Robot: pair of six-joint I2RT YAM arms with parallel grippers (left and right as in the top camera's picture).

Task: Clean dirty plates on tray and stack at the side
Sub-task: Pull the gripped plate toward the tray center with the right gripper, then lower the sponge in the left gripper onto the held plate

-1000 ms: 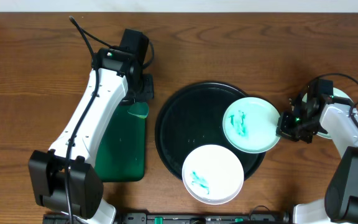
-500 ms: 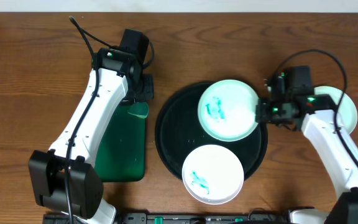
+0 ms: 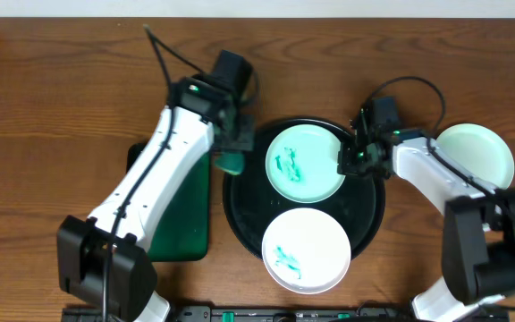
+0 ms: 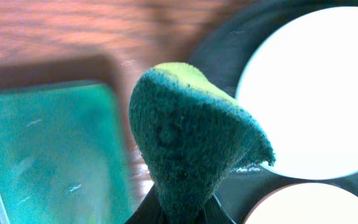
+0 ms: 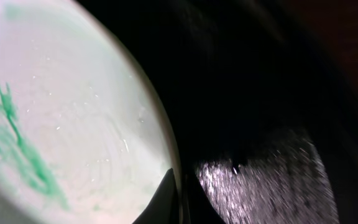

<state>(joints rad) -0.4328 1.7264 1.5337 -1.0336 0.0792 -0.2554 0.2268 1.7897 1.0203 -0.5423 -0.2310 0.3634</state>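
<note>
Now, your right gripper point(image 3: 350, 161) pinches the smeared mint plate point(image 3: 304, 164) by its rim, over the tray point(image 3: 242, 201) toward the far edge of the table point(image 3: 52, 80) — hold it level and steady while the left gripper point(image 3: 232, 156), clamped on the sponge point(image 4: 188, 149), wipes flat across the smears.

Pose of both arms: the left arm point(image 3: 164, 170) reaches diagonally inward, left gripper point(image 3: 232, 159) clamped on a green sponge point(image 4: 188, 149); the right arm point(image 3: 436, 174) bends inward, right gripper point(image 3: 349, 161) pinching the mint plate point(image 3: 304, 163) rim.
</note>
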